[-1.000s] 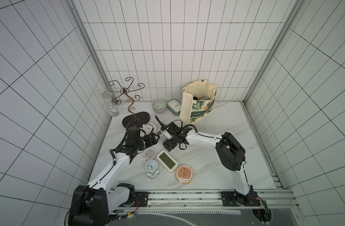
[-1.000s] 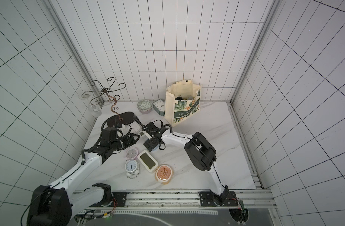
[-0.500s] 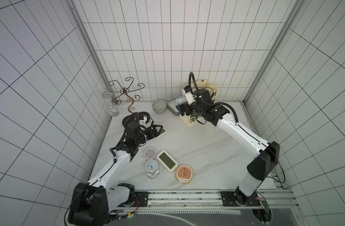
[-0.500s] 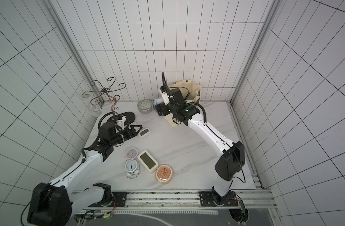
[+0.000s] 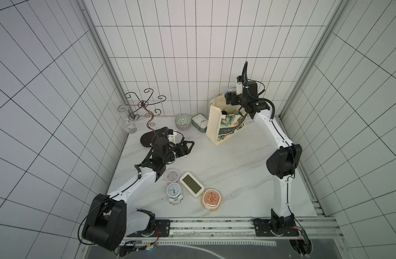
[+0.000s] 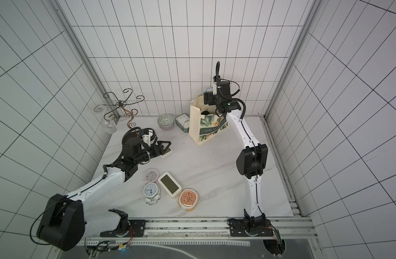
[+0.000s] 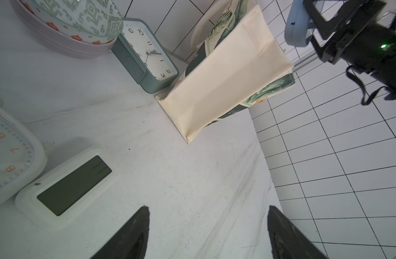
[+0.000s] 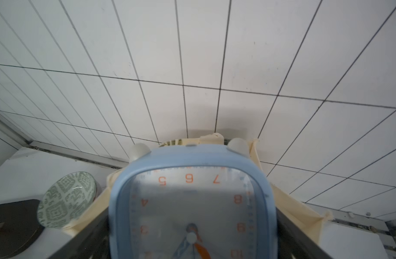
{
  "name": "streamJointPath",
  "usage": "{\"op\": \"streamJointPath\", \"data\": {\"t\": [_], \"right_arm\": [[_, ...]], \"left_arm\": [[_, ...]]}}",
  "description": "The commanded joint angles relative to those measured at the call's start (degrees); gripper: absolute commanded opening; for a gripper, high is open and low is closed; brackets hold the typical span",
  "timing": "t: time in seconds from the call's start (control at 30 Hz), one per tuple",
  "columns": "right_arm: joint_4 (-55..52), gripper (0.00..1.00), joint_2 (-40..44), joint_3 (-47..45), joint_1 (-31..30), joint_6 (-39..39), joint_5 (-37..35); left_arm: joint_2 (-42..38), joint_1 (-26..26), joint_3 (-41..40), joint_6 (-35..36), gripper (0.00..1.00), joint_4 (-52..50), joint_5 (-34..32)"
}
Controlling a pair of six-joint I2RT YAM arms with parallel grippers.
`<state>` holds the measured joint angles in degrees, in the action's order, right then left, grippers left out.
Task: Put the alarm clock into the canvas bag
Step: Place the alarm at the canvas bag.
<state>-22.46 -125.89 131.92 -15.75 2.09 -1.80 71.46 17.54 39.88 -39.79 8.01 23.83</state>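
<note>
The right jaws pinch the blue alarm clock (image 8: pixel 192 201) by its sides over the open mouth of the one bag (image 5: pixel 217 125). The bag stands at the back of the tabletop (image 5: pixel 237 175), with a green clock (image 5: pixel 199 121) just beside it, then one bowl (image 5: pixel 182 121), one wire stand (image 5: pixel 145 105) and one vase (image 5: pixel 129 125). The left jaws are spread and empty over bare tabletop, near a small digital clock (image 7: pixel 73 188) and a white clock (image 7: pixel 8 152), while four more clocks cluster near the front: pink clock (image 5: pixel 172 176), twin-bell clock (image 5: pixel 174 190), large digital clock (image 5: pixel 191 185), orange clock (image 5: pixel 211 198).
</note>
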Motion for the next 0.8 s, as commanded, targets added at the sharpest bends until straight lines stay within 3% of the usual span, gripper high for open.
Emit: {"op": "streamJointPath", "data": {"t": [0.0, 0.4, 0.77], "right_arm": [[0.84, 0.70, -2.90, 4.88, 0.96, -0.93, 4.32], [-4.41, 0.73, -5.79, -4.20, 0.38, -6.84, 10.15], [-12.07, 0.91, -8.50, 0.98, -0.59, -10.70, 10.23]], "left_arm": [[0.92, 0.04, 0.38, 1.75, 0.80, 0.93, -2.65], [2.28, 0.00, 0.29, 5.25, 0.80, -4.67, -10.29], [3.80, -3.32, 0.17, 4.46, 0.80, -8.46, -10.43]]}}
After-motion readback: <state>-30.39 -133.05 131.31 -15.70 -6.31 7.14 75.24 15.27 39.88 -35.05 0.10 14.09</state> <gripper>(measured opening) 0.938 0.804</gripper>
